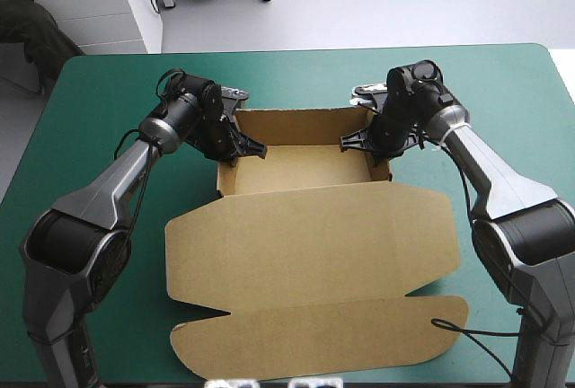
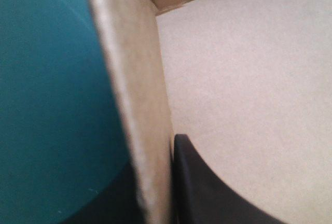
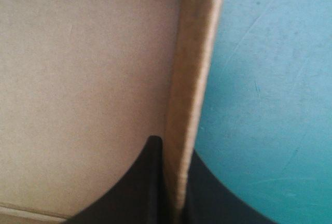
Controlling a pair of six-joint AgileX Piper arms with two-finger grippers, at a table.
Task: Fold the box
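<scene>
The box [image 1: 305, 226] sits central on the table [image 1: 99, 101], tray toward 12 o'clock, lid flat toward 6, the left gripper [image 1: 238, 145] pinched nearly closed on its 9 o'clock wall, the right gripper [image 1: 364, 143] likewise at 3, apparently firming the side walls; next, both must release without splaying them.

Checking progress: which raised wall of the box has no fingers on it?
The far wall; the left wall and right wall are each pinched between fingers.

Teal-green covered table [image 1: 296, 74], pale grey floor [image 1: 404, 2] beyond, white cabinet [image 1: 99, 11] at far left
</scene>
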